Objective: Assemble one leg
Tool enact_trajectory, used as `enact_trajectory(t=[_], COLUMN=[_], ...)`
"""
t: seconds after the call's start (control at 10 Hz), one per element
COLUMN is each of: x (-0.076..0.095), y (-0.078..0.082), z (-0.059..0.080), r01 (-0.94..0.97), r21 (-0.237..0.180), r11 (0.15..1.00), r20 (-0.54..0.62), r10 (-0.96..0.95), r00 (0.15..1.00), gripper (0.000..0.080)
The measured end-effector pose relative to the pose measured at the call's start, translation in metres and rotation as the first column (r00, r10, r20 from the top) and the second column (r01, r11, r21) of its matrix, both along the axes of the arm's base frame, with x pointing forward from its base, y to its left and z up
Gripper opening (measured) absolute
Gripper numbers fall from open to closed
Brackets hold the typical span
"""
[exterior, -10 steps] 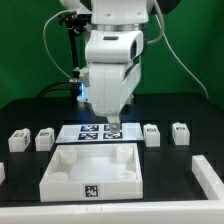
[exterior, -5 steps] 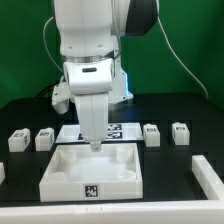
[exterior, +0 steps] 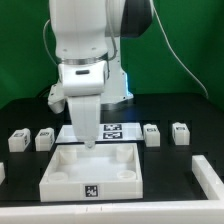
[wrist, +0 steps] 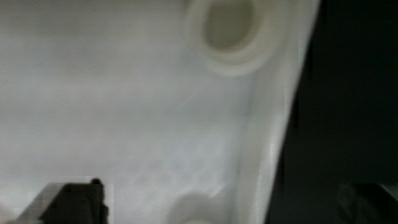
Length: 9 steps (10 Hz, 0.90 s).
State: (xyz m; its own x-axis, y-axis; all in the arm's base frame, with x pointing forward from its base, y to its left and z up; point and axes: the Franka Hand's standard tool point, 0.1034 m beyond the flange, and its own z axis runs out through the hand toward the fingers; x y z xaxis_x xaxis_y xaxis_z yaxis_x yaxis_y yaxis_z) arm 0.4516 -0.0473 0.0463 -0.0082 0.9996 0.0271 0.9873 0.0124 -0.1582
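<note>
Black-and-white square tags mark the panel (exterior: 60, 185), the marker board (exterior: 118, 130) and four posts: leg (exterior: 17, 140) and leg (exterior: 44, 138) at the exterior view's left, leg (exterior: 151, 133) and leg (exterior: 180, 132) at its right. The gripper (exterior: 88, 144) hangs over the panel's far edge, fingers (wrist: 71, 203) spread wide, holding nothing.

Exterior view faces arm (exterior: 85, 60) frontally, midrange; wrist view looks down, close; both show white panel (exterior: 112, 166) (wrist: 125, 110).
</note>
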Motion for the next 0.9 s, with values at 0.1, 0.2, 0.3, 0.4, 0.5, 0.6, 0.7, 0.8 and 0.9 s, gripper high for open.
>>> enact_trajectory(t=[0.1, 0.2, 0.3, 0.4, 0.5, 0.6, 0.7, 0.8, 0.9], x=[-0.016, -0.023, -0.026, -0.021, -0.018, -0.018, -0.018, -0.018, -0.018], y=[-0.001, 0.0, 0.001, 0.003, 0.006, 0.006, 0.005, 0.005, 0.005], z=[-0.013, -0.024, -0.033, -0.035, -0.035, -0.035, -0.035, -0.035, -0.035], r01=[0.012, 0.014, 0.015, 0.019, 0.029, 0.03, 0.03, 0.03, 0.03], r21=[0.004, 0.009, 0.013, 0.014, 0.013, 0.012, 0.012, 0.012, 0.012], r11=[1.0, 1.0, 1.0, 1.0, 0.999, 0.999, 0.999, 0.999, 0.999], r20=[-0.017, -0.033, -0.05, -0.04, -0.037, -0.036, -0.036, -0.037, -0.037], r10=[-0.012, -0.014, -0.015, -0.019, -0.029, -0.029, -0.03, -0.03, -0.03], r00=[1.0, 0.999, 0.999, 0.999, 0.999, 0.999, 0.999, 0.999, 0.999], gripper=[0.065, 0.065, 0.065, 0.0649, 0.0649, 0.0649, 0.0536, 0.0536, 0.0365])
